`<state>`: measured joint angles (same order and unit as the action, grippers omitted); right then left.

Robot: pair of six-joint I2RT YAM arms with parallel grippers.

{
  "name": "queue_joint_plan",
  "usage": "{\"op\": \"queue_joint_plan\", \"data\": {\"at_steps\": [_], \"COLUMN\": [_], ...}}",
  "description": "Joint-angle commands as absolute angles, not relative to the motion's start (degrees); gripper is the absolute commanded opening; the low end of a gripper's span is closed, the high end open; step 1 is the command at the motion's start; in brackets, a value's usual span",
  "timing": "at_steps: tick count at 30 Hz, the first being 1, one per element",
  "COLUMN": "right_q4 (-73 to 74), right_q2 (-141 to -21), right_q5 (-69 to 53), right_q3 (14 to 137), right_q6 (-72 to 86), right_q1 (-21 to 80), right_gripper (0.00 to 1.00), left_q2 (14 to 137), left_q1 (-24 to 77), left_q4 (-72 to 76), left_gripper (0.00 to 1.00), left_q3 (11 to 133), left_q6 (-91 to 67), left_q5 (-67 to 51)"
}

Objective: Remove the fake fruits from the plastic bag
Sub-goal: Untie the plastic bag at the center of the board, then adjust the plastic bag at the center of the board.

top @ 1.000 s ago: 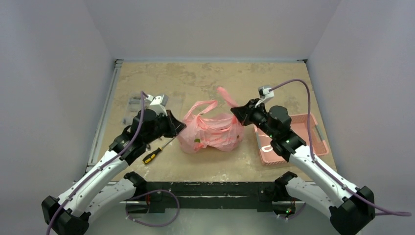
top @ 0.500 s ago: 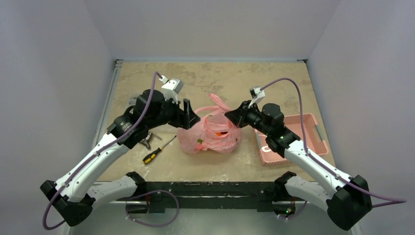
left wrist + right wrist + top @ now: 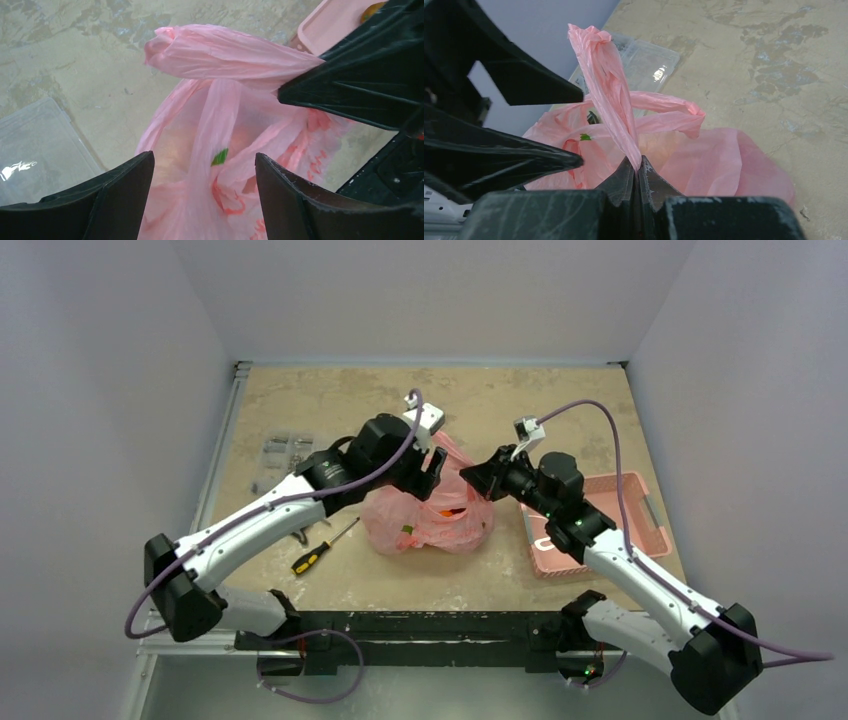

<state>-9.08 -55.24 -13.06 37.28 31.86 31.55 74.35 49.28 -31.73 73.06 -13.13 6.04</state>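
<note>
While right gripper (image 3: pixel 638 167) pinches plastic bag (image 3: pixel 420 527) handle, left gripper (image 3: pixel 203 156) hovers spread above; orange fruit (image 3: pixel 452 511) inside bag.

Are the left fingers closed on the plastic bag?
No, the left fingers stand wide apart, and the plastic bag shows through the gap.

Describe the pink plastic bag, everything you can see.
The plastic bag is thin, crinkly, translucent pink with red print, slumped on the table between the arms. One twisted loop handle is pulled upward, pinched in the shut right gripper; the other handle droops. The open left gripper hangs over it. An orange fruit shows inside.
</note>
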Motion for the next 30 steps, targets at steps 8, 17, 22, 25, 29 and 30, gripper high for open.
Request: {"op": "queue_joint_plan", "data": {"at_steps": [8,17,22,25,29,30], "right_q4": [-12.9,-1.6,-0.5,-0.1,3.2,4.3], "right_q2": [-55.8,-64.4,-72.7,-76.7,-79.4,-79.4], "right_q5": [-14.6,-0.3,-2.9,-3.9,-6.3,-7.3], "right_q3": [39.3,54.6,67.3,75.1,78.6,78.1], "right_q6": [38.0,40.2,39.7,36.7,32.3,31.6], "right_q1": [31.5,27.6,22.2,21.1,21.1,21.1], "right_gripper": [0.00,0.00,0.00,0.00,0.00,0.00], "left_q2": [88.1,77.2,77.0,76.6,74.3,73.0], "left_q1": [48.9,37.3,30.9,30.2,30.1,30.1], "left_q4": [-34.9,-22.2,-19.7,-19.9,-20.6,-20.1], "left_gripper": [0.24,0.00,0.00,0.00,0.00,0.00], "left_q3": [86.8,84.8,90.7,94.7,92.1,88.5], "left_q6": [-12.5,-20.8,-22.9,-23.5,-26.3,-27.6], "left_q5": [11.8,0.9,-8.5,-10.2,-13.4,-14.1]}}
